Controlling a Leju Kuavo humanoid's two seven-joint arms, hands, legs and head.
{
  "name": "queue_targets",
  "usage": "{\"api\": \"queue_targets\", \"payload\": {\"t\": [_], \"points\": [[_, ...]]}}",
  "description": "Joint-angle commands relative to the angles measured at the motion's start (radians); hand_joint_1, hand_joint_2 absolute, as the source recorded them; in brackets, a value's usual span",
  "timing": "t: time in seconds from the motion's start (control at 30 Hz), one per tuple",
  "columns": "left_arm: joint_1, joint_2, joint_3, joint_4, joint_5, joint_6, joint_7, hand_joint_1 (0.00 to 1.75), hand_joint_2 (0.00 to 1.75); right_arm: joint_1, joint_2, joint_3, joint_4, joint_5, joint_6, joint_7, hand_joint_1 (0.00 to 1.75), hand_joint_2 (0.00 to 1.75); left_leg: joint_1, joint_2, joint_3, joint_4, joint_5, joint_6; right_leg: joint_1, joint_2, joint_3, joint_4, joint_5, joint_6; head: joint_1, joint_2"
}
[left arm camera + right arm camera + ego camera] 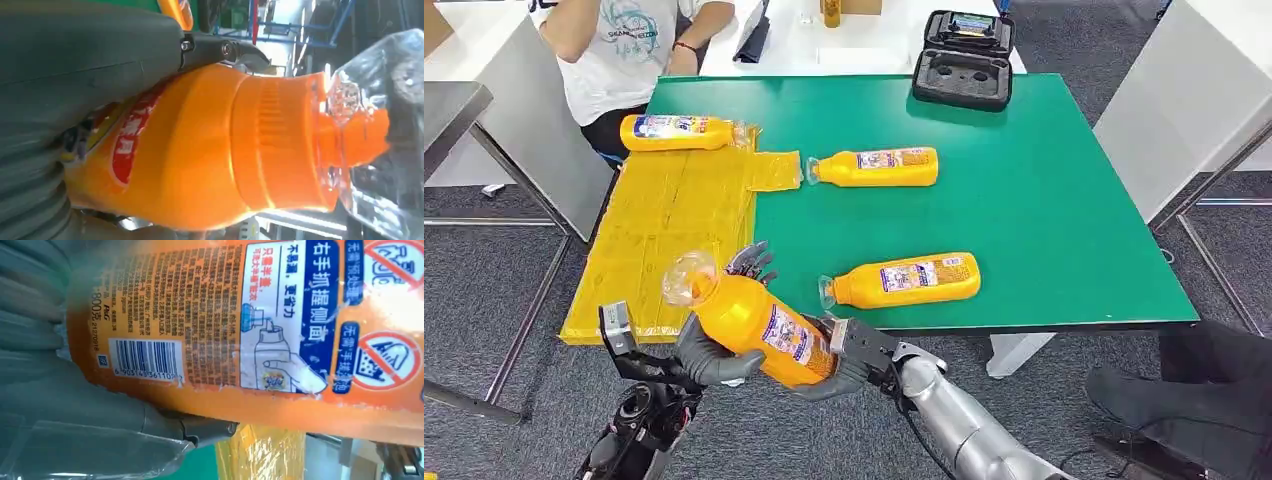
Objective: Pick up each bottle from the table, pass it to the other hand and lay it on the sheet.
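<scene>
The right robot hand grips one orange bottle (759, 330) in the air just off the near-left corner of the green table (1044, 200), over the near end of the yellow sheet (664, 230). The left robot hand (709, 355) is held open at the bottle's upper body, its dark fingers showing behind the shoulder; the right robot hand (844, 365) clasps the base end from below. The bottle tilts, its clear cap (689, 278) pointing up and to the left. Three more bottles lie on their sides: one on the far end of the sheet (674, 132), one on the table with its cap at the sheet's edge (874, 167), and one nearer, alone on the green top (904, 281). Each is orange along its body. At the far edge of the table sits an open black case (964, 60), its moulded hollows bare. A person in a white shirt (624, 50) sits beyond the far-left corner. The left wrist view brings the bottle's ribbed orange shoulder (270, 140) and the clear cap (380, 135) up close, with the orange neck visible through the plastic and the grey thumb (75, 60) close to the body. The right wrist view gives the back label (210, 325): a barcode, small print and blue panels with crossed-out red symbols, with the grey thumb (100, 410) against the bottle and a strip of sheet and green table past it.
</scene>
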State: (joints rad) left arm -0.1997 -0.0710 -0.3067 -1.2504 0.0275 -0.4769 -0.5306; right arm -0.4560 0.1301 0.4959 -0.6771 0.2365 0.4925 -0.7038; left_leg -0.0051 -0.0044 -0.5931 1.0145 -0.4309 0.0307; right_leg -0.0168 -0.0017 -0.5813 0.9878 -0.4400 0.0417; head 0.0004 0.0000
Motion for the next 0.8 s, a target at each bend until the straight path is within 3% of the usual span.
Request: {"api": "queue_targets", "payload": {"t": [0.03,0.47,0.5,0.53,0.57,0.8], "points": [[-0.103,0.026,-0.09,0.151,0.003,-0.005,0.014,0.0,1.75,-0.071,0.013,0.084,0.151,0.007,0.004,0.006,1.4,1.75,0.001,0.001,0.002,0.0,0.0,-0.002,0.001,0.0,0.002,0.0,0.0,-0.002,0.0,0.0],[-0.135,0.023,-0.093,0.213,-0.041,0.075,0.026,0.0,1.75,-0.072,-0.003,0.083,0.145,-0.016,0.006,0.006,1.45,1.75,0.001,-0.001,0.001,0.0,0.0,-0.002,0.001,-0.001,0.002,0.0,0.0,-0.002,0.0,0.0],[-0.138,0.023,-0.093,0.223,-0.043,0.077,0.027,0.19,1.75,-0.071,-0.005,0.082,0.146,-0.018,0.004,0.006,1.43,1.75,0.001,-0.001,0.001,0.0,0.0,-0.001,0.001,-0.001,0.001,0.0,0.0,-0.001,0.0,0.0],[-0.138,0.023,-0.093,0.223,-0.043,0.077,0.027,1.48,1.75,-0.071,-0.005,0.082,0.146,-0.018,0.004,0.006,1.43,1.75,0.001,0.0,0.002,0.0,0.0,-0.002,0.001,-0.001,0.002,-0.001,0.0,-0.002,0.0,0.0],[-0.142,0.022,-0.094,0.232,-0.043,0.076,0.027,1.75,1.75,-0.069,-0.006,0.082,0.148,-0.018,0.002,0.006,1.43,1.75,0.001,0.0,0.001,0.0,0.0,-0.001,0.001,0.0,0.001,0.0,0.0,-0.001,0.0,0.0],[-0.164,0.018,-0.097,0.284,-0.026,0.04,0.011,1.75,1.75,-0.06,-0.01,0.086,0.143,-0.024,-0.011,0.006,1.38,1.75,0.003,-0.001,0.003,0.0,-0.001,-0.003,0.003,-0.001,0.004,-0.001,0.0,-0.003,0.0,0.0]]}}
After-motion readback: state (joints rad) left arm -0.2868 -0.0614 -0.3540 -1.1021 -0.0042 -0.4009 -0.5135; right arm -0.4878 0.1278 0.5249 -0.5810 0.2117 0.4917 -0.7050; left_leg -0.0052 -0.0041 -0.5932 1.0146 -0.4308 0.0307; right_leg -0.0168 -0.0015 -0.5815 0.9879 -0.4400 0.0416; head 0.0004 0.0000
